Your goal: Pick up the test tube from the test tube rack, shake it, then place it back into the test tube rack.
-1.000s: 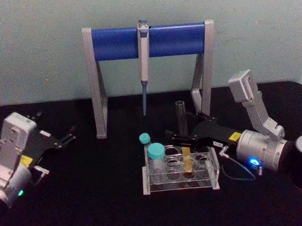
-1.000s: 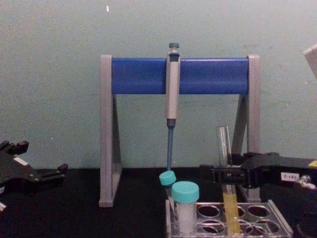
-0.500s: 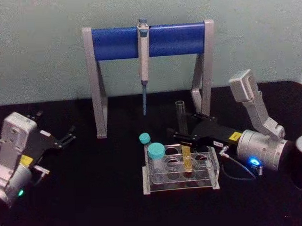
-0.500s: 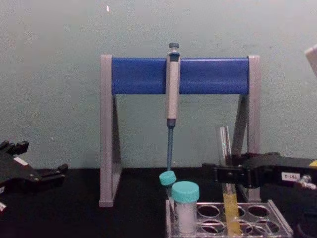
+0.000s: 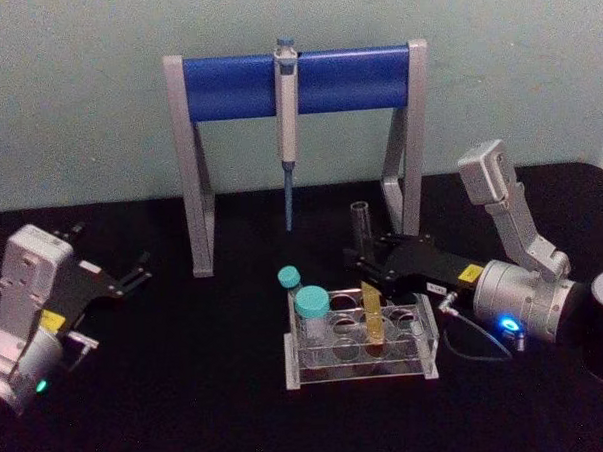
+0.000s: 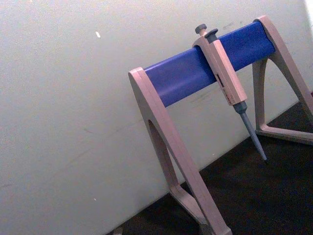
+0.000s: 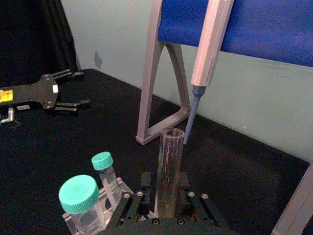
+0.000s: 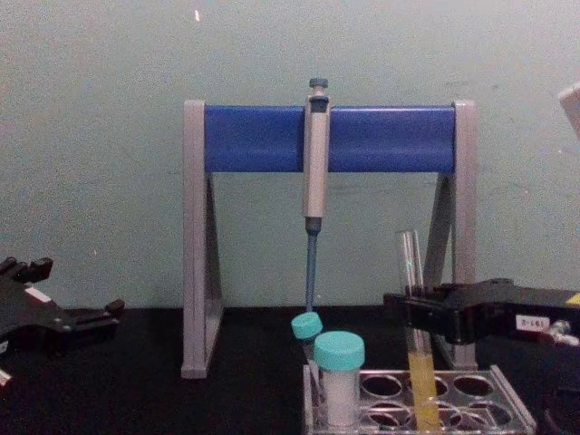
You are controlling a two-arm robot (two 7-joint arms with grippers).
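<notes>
Showing yellow liquid (image 8: 422, 390), chest view has right end effector (image 8: 410, 313) closing on the test tube (image 8: 410, 263).

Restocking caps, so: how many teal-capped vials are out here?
2. The larger vial stands at the left end of the test tube rack, near the front; the smaller vial is just behind it, tilted. None appears hidden.
</notes>
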